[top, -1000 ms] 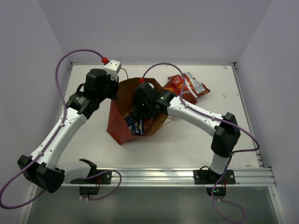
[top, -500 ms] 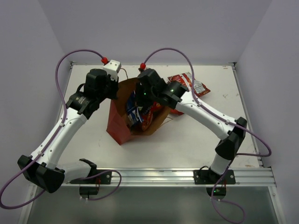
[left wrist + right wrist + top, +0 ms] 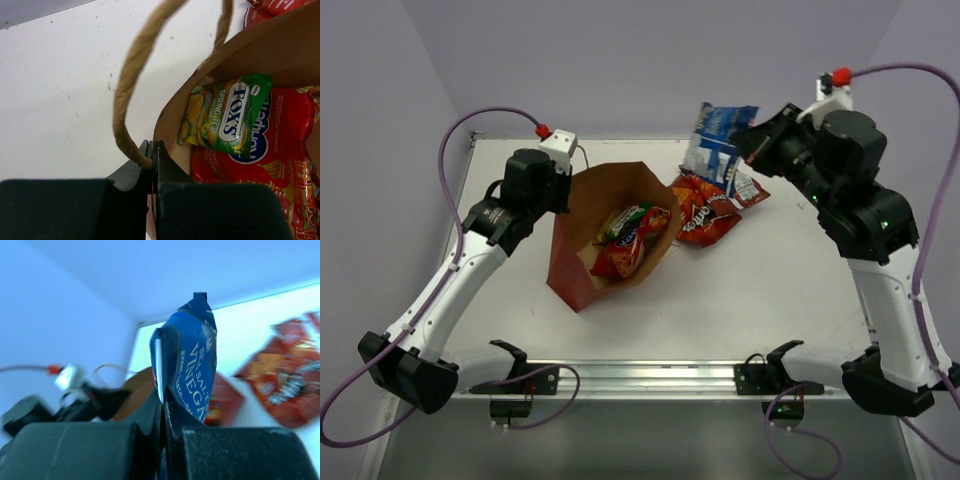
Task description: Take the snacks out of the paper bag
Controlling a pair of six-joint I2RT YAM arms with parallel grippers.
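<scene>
White scuffed tabletop (image 3: 740, 290), pale lilac walls (image 3: 640, 60) on three sides; the paper bag (image 3: 570, 270) sits tilted with its mouth open, its rim pinched between the fully closed fingers of the left gripper (image 3: 151, 160), with a tan cord handle (image 3: 132, 75) looping just ahead of them. Right gripper (image 3: 162, 405) is high above the table, clamped tight on the blue-white bag (image 3: 718, 140), which partly hides the snacks lying below it. Snack count is five: one blue-white in the right gripper, one green-yellow bag (image 3: 225, 117) and one red bag (image 3: 260, 185) inside the paper bag just past the left fingertips, two red/orange bags (image 3: 703, 215) on the table beneath the right gripper.
</scene>
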